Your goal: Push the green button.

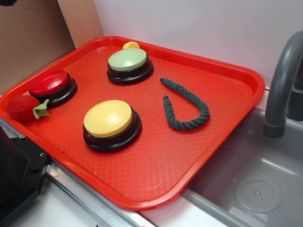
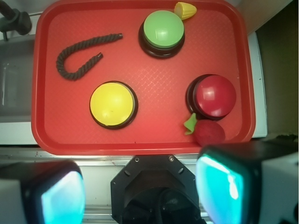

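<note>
A red tray (image 1: 227, 137) held three buttons. The green button (image 2: 163, 31) sat near the tray's far edge in the wrist view, with a small yellow toy (image 2: 185, 10) just beside it. The yellow button (image 2: 113, 103) lay nearer the middle, the red button (image 2: 215, 95) toward the right, touching a red strawberry toy (image 2: 209, 132). A dark rope (image 2: 79, 58) curved in a U well apart from the green button. The gripper (image 2: 140, 191) hung outside the near rim, fingers spread wide, holding nothing.
</note>
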`<action>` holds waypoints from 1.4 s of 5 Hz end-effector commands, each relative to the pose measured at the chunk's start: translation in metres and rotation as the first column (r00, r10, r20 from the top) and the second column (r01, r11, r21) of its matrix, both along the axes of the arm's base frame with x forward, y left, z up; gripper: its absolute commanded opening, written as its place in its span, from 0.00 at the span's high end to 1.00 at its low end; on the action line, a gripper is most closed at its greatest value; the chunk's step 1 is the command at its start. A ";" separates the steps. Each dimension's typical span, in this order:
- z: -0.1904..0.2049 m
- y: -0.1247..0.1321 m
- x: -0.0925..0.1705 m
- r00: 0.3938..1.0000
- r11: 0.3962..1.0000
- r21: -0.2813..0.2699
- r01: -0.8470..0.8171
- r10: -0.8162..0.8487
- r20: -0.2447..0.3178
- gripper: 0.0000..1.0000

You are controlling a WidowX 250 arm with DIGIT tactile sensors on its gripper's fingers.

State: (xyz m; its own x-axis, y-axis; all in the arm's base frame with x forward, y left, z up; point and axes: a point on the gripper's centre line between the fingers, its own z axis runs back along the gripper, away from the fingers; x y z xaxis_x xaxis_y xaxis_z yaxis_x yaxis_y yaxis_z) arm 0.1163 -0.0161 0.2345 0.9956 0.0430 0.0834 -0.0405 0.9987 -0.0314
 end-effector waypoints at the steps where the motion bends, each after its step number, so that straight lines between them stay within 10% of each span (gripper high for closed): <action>1: 0.000 0.000 0.000 1.000 1.000 0.000 0.000 0.000 0.000 0.00; 4: -0.078 0.055 0.130 0.998 0.999 0.013 0.030 -0.031 0.053 0.00; 7: -0.146 0.077 0.173 0.990 0.993 -0.007 0.119 -0.118 0.071 0.00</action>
